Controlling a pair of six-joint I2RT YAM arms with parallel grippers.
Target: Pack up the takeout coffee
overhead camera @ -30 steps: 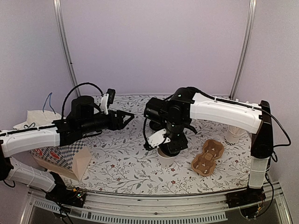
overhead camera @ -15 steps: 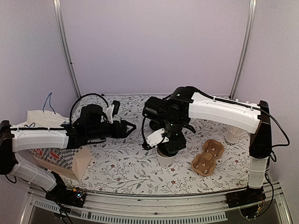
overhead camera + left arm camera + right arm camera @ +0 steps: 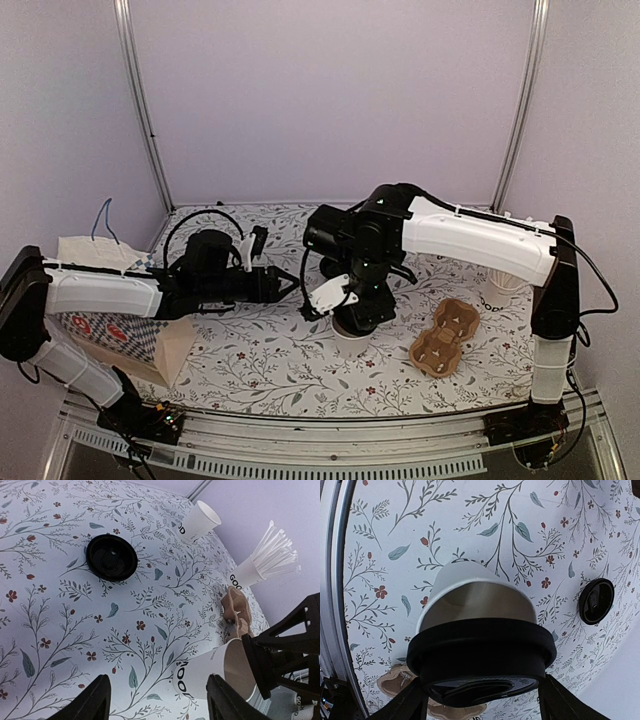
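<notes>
Lids (image 3: 596, 600) (image 3: 480, 650): two black; carrier (image 3: 445, 338): one.

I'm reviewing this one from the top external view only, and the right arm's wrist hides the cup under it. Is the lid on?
Observer: It is not seated. The right wrist view shows the black lid over only the near part of the mouth of the white paper cup. The cup's inside shows beyond it.
Operator: Is the gripper holding that lid?
Observer: The lid sits between the fingers of the right gripper, which touch its rim on both sides.
Operator: I see no other lid. Is there one?
Observer: Yes. The left wrist view shows a second black lid lying flat on the floral tablecloth, apart from the cup.
</notes>
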